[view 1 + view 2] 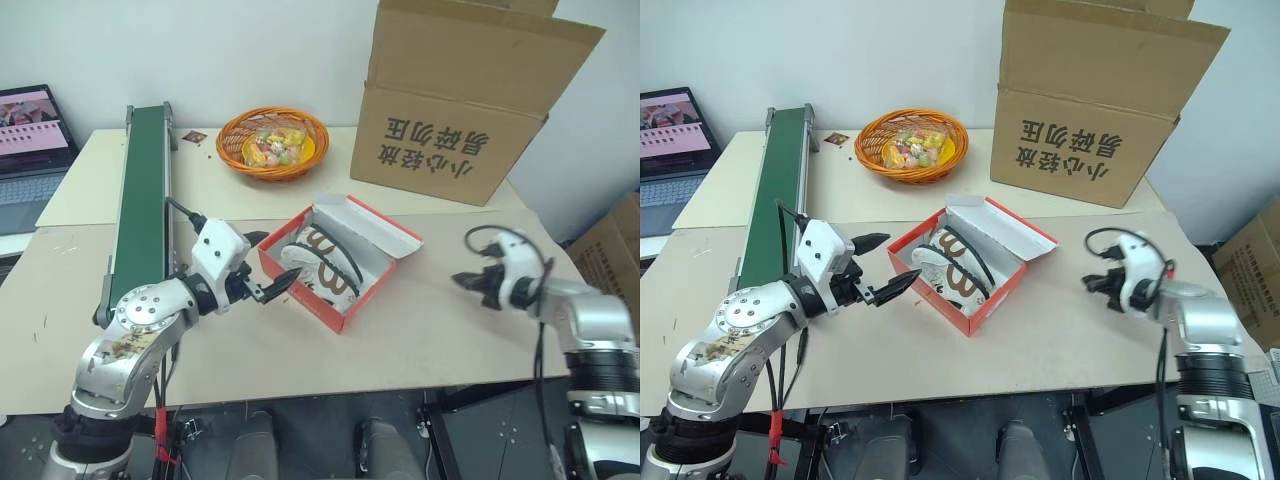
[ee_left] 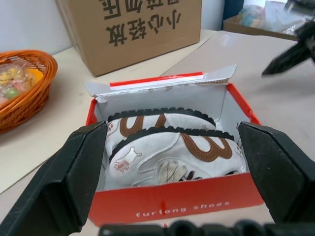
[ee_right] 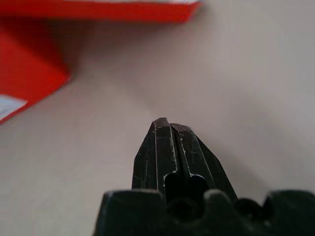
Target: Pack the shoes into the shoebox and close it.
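shoes in shoebox, left hand beside

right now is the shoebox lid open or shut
Open. The shoebox lid stands tilted back, its white inside showing, and the shoes lie uncovered inside the box.

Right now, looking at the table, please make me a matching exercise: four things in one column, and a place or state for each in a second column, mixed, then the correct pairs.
Things:
1. shoes
2. shoebox lid
3. left gripper
4. right gripper

States:
A. fingers pressed shut, holding nothing, over bare table
B. lying inside the red box
C. standing open, folded back
D. open wide, facing the box's long side

Pairs: 1-B, 2-C, 3-D, 4-A
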Controlling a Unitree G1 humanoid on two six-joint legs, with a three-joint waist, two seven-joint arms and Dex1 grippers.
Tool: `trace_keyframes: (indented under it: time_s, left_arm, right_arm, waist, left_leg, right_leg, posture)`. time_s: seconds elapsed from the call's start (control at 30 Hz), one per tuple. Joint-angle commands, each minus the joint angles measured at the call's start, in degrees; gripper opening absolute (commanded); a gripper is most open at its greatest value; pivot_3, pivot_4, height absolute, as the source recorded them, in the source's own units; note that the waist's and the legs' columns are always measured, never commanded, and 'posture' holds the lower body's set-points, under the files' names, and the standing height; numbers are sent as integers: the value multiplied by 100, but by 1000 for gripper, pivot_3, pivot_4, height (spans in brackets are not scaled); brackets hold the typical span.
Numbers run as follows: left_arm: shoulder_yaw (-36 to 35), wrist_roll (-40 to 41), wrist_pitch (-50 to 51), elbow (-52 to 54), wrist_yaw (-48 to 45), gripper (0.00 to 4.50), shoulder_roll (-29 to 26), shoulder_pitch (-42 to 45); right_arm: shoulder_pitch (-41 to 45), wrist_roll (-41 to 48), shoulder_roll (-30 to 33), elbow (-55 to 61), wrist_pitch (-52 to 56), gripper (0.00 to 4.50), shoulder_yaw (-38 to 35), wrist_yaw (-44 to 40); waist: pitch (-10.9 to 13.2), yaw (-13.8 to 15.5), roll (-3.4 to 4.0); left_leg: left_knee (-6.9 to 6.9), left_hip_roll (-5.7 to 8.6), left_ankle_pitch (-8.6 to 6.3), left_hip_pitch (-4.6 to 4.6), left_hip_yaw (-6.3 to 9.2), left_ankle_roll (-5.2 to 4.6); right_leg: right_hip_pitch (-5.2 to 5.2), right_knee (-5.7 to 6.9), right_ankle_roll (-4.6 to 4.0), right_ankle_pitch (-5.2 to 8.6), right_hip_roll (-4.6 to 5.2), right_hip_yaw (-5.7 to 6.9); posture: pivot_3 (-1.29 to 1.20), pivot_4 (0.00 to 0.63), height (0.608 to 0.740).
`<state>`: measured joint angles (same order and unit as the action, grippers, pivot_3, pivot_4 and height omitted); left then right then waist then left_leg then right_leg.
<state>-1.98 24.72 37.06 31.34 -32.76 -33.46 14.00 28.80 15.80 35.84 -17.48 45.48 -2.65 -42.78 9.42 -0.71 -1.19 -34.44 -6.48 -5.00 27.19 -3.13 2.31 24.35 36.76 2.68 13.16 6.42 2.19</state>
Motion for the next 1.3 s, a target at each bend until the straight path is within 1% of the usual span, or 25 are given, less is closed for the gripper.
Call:
trace_keyframes:
  time_s: [0.03, 0.1, 0.23, 0.4, 0.47, 0.63, 0.8, 0.9, 1.0, 1.07, 1.13, 1.2, 1.27, 1.3]
  left_arm:
    - [-82, -20, -148, 71, -23, 4500, -39, 117]
    - [-105, -23, -139, 95, -10, 4500, -49, 93]
    - [-169, -26, -101, 145, 52, 4500, -63, 57]
    - [-210, 0, -65, 196, 73, 4500, -100, 51]
    - [-216, 10, -58, 207, 77, 4500, -111, 51]
    - [-201, 24, -41, 228, 68, 4500, -126, 46]
    - [-211, 38, -29, 177, 26, 4500, -174, 129]
    - [-216, 40, -24, 164, 10, 4500, -199, 143]
    - [-187, 35, -15, 153, 2, 4500, -202, 170]
    - [-167, 31, -6, 148, 10, 4500, -187, 194]
    - [-158, 30, -1, 147, 11, 4500, -180, 204]
    - [-154, 35, 1, 138, 7, 4500, -173, 222]
    - [-149, 36, -9, 122, -1, 4500, -166, 235]
    - [-142, 31, -17, 108, -7, 4500, -164, 239]
  right_arm:
    - [757, -151, -304, -1075, -871, 106, -14, -11]
    - [1052, -112, -507, -1660, -1084, 106, -85, -76]
    - [1665, 241, -973, -2785, -1217, 106, -586, 4]
    - [2072, 613, -1284, -3666, -1328, 106, -1216, 131]
    - [2161, 744, -1341, -3879, -1492, 106, -1469, 211]
    - [2339, 1407, -1515, -4187, -1860, 106, -2360, 336]
    - [2229, 2025, -1790, -3784, -1705, 106, -2807, -207]
    - [1886, 2321, -1955, -2821, -1360, 106, -2588, -914]
    - [1249, 2728, -2018, -1099, -931, 106, -2138, -1676]
    - [809, 2932, -1883, 9, -667, 106, -1753, -2100]
    - [553, 2963, -1646, 693, -422, 106, -1384, -2316]
    - [293, 2548, -1141, 1400, -366, 106, -564, -2663]
    - [145, 1803, -519, 1980, -609, 106, 451, -2937]
    - [147, 1358, -263, 2137, -843, 106, 895, -2980]
  waist:
    - [0, -2, 0]
    - [1, 0, 0]
    - [1, 30, -1]
    - [1, 45, 1]
    - [2, 44, 1]
    - [2, 41, 2]
    - [2, 21, 3]
    - [3, 28, 4]
    - [4, 49, 6]
    - [5, 67, 8]
    - [5, 76, 9]
    - [5, 89, 9]
    - [4, 114, 8]
    - [4, 116, 8]
  left_leg:
    - [-1, 0, 0, 0, 0, -1]
    - [-1, 2, 1, 3, 1, -1]
    - [2, 2, 1, 6, 1, -1]
    - [1, 2, 0, 6, 1, 0]
    - [0, 2, -1, 6, 1, 2]
    - [1, 2, -1, 6, 0, 2]
    - [1, 2, -1, 4, 1, 1]
    - [2, 2, 0, 6, 1, 0]
    - [3, 2, 0, 6, 1, 0]
    - [4, 1, -2, 7, 2, 4]
    - [3, 1, -4, 6, 2, 5]
    - [1, 1, -6, 5, 1, 10]
    - [1, 1, -14, 4, 1, 22]
    - [1, 1, -15, 4, 1, 23]
  right_leg:
    - [-1, 0, 2, -1, 0, 0]
    - [-1, -1, 30, -16, -1, 0]
    - [-2, -2, 38, -17, -1, 2]
    - [-3, 0, 36, -20, -1, 2]
    - [-3, 1, 37, -20, -1, 3]
    - [-3, 1, 37, -21, -1, 3]
    - [-4, 2, 37, -22, -2, 2]
    - [-3, 3, 36, -22, -2, 3]
    - [-2, 4, 25, -28, -2, 2]
    - [-1, 5, 25, -28, -2, 3]
    - [-1, 6, 26, -27, -1, 3]
    - [-1, 5, 34, -16, -1, 3]
    - [1, 3, 2, 3, 1, 3]
    - [1, 1, 1, 4, 1, 3]
  posture:
    - [0, 150, 720]
    - [0, 150, 720]
    - [0, 150, 720]
    - [0, 150, 720]
    - [0, 150, 720]
    - [0, 150, 720]
    - [0, 150, 720]
    - [0, 150, 720]
    - [0, 150, 720]
    - [0, 150, 720]
    - [0, 150, 720]
    - [0, 150, 720]
    - [0, 150, 720]
    - [0, 150, 720]
